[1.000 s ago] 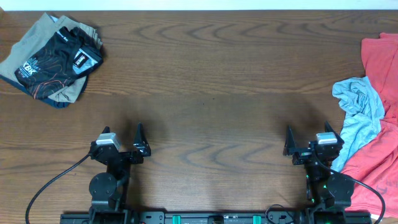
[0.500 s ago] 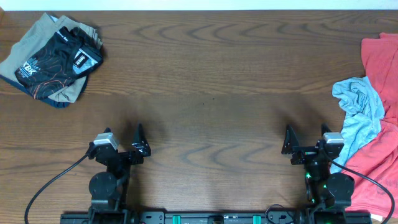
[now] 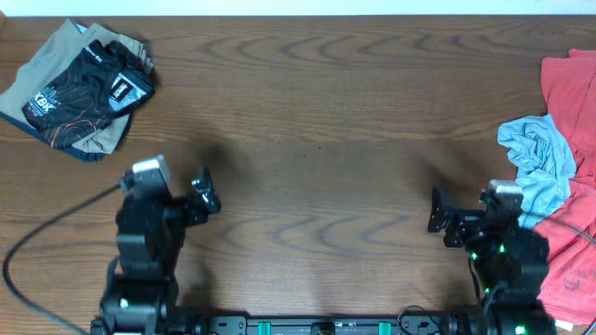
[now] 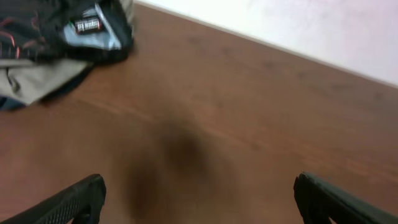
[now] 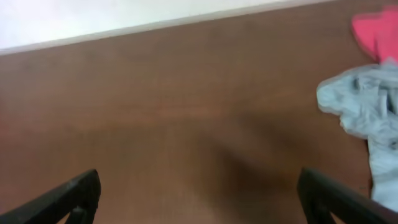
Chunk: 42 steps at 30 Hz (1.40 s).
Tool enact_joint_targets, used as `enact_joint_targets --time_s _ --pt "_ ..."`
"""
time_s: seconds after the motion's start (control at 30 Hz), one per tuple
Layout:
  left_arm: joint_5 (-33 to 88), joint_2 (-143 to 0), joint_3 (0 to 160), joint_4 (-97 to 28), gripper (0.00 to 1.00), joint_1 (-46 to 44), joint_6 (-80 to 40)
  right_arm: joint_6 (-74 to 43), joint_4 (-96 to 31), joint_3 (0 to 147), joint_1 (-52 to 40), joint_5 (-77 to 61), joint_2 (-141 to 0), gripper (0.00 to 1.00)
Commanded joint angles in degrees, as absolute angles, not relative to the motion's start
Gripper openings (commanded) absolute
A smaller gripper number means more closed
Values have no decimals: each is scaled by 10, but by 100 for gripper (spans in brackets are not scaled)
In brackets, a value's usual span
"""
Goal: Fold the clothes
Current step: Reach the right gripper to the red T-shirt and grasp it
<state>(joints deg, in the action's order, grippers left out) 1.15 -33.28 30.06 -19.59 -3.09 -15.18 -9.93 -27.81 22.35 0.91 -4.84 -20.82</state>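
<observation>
Your coral-red T-shirt [image 3: 570, 88] lies crumpled at the 3 o'clock edge of the wooden table [image 3: 317, 112], running down toward 4 o'clock and cut off by the frame on the right. No print shows on it from here. The pale blue-grey garment [image 3: 538, 160] is bunched on top of the shirt's left margin, part of it spilling onto bare wood. In the right wrist view it sits at about 3 o'clock, with a patch of red just above it at 2 o'clock.

Your right gripper [image 5: 199, 183] stands at 4 o'clock on the table, just beside the blue-grey garment but not touching it. Its jaws are spread wide and nothing is between them, only wood.

Your left gripper [image 4: 199, 190] is at 8 o'clock, well apart from both garments, also spread wide and empty over bare wood.

At 10 o'clock there is a separate pile [image 3: 82, 93]: a black garment with orange lines and white lettering resting on a tan one. The left wrist view catches it at its 10 o'clock corner, blurred. A black cable [image 3: 42, 256] loops from the left arm toward 7 o'clock.
</observation>
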Motion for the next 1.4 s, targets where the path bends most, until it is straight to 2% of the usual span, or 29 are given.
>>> enact_joint_targets --time_s 0.0,0.17,0.37,0.43,0.53,0.6,0.7,0.83,0.97,1.07,1.2,1.3,1.37 --pt "9 -393 369 -230 98 -29 -146 -102 -329 294 8 -27 -284 99" --pt "9 -449 439 -297 98 -29 -147 -102 -452 396 8 -13 -406 99" --pt "9 -459 453 -306 98 -29 -147 -105 -453 419 8 16 -491 99" --pt "9 -460 453 -306 98 -29 -147 -148 -470 419 11 94 -511 99" --pt "9 -460 453 -306 98 -29 -147 -307 -528 419 29 251 -547 99" --pt "9 -460 453 -306 98 -29 -147 -362 -551 419 48 287 -568 99" --pt "9 -460 453 -306 98 -29 -147 -368 -547 419 94 285 -606 99" --pt "9 -460 453 -306 98 -29 -147 -368 -530 419 151 285 -655 86" --pt "9 -460 453 -306 98 -29 -147 -361 -506 419 197 285 -707 60" --pt "9 -460 453 -306 98 -29 -147 -361 -487 419 223 285 -739 50" --pt "9 -460 453 -306 98 -29 -147 -361 -460 419 250 277 -776 44" --pt "9 -460 453 -306 98 -29 -147 -350 -437 419 264 261 -805 45" --pt "9 -460 453 -306 98 -29 -147 -337 -421 418 267 250 -825 49"
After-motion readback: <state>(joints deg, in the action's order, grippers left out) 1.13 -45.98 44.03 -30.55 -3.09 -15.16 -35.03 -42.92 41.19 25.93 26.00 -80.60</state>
